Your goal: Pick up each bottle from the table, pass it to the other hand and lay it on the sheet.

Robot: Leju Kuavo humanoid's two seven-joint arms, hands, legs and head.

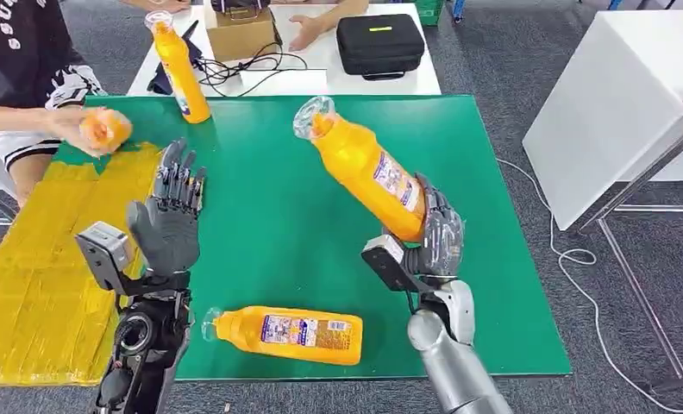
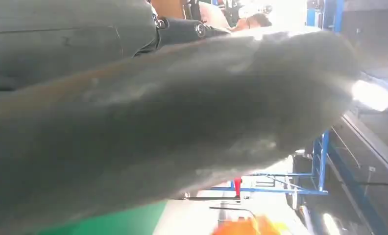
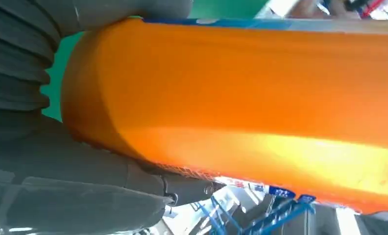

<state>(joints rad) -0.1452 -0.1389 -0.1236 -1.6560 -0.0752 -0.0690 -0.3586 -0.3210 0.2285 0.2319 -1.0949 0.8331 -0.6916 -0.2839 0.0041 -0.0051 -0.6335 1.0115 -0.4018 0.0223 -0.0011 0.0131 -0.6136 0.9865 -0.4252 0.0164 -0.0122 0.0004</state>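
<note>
My right hand (image 1: 437, 237) grips the lower end of an orange bottle (image 1: 362, 164) and holds it tilted above the green table (image 1: 260, 216), cap end up and toward the left; up close, the same bottle (image 3: 241, 107) lies against the right hand (image 3: 45, 161). My left hand (image 1: 172, 220) is raised over the table's left part, fingers spread, holding nothing; the left hand (image 2: 157, 122) looms large at its wrist camera. A second orange bottle (image 1: 286, 334) lies on its side near the front edge. A third (image 1: 181, 65) stands upright at the back left. The yellow sheet (image 1: 36, 259) covers the table's left side.
A person at the far left holds an orange object (image 1: 105, 129) over the sheet's far end. Behind the green table, a white table (image 1: 407, 82) carries a cardboard box (image 1: 239, 30), cables and a black case (image 1: 379, 43). Another white table (image 1: 614, 95) stands to the right.
</note>
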